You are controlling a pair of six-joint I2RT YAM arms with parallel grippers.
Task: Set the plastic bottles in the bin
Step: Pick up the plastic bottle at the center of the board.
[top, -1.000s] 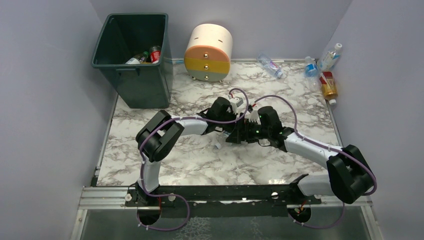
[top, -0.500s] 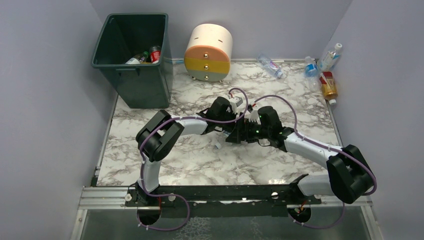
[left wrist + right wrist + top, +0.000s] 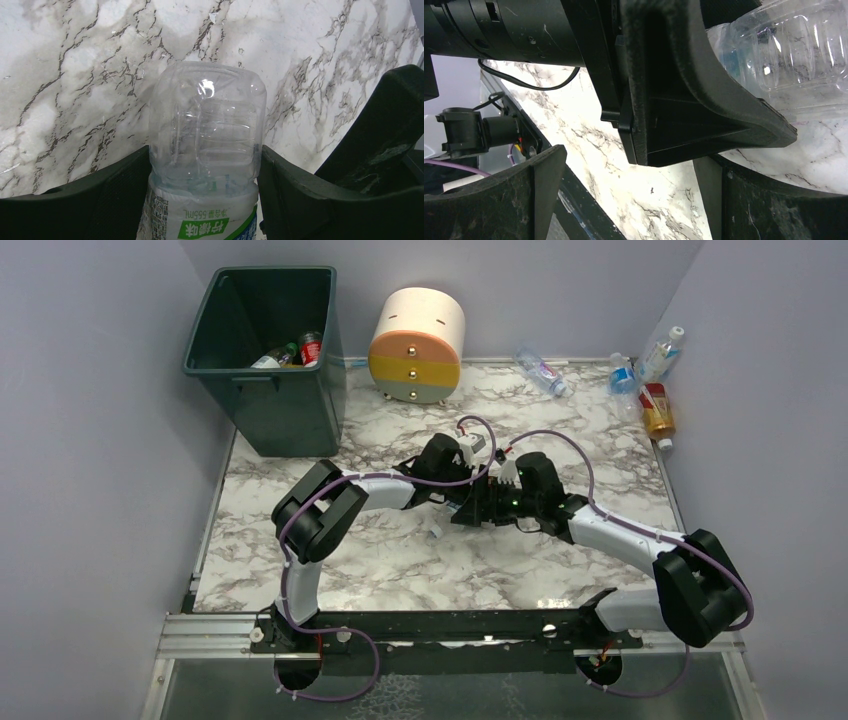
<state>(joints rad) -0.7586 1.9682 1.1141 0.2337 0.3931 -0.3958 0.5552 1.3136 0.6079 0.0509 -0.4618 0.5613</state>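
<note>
My left gripper (image 3: 452,508) is shut on a clear plastic bottle (image 3: 207,125) with a white and green label, held between both fingers just above the marble table in the left wrist view. Its cap end (image 3: 437,533) peeks out below the gripper in the top view. My right gripper (image 3: 478,510) is open and empty, right beside the left gripper; in the right wrist view (image 3: 629,192) it faces the left finger (image 3: 684,100) and the bottle (image 3: 794,55). The dark green bin (image 3: 265,405) stands at the far left with a few bottles (image 3: 288,353) inside.
A round cream, yellow and grey drawer unit (image 3: 417,345) stands at the back centre. Loose bottles lie at the back right: a clear one (image 3: 543,371), a blue-labelled one (image 3: 622,375), one against the wall (image 3: 662,352), a yellow-orange one (image 3: 657,415).
</note>
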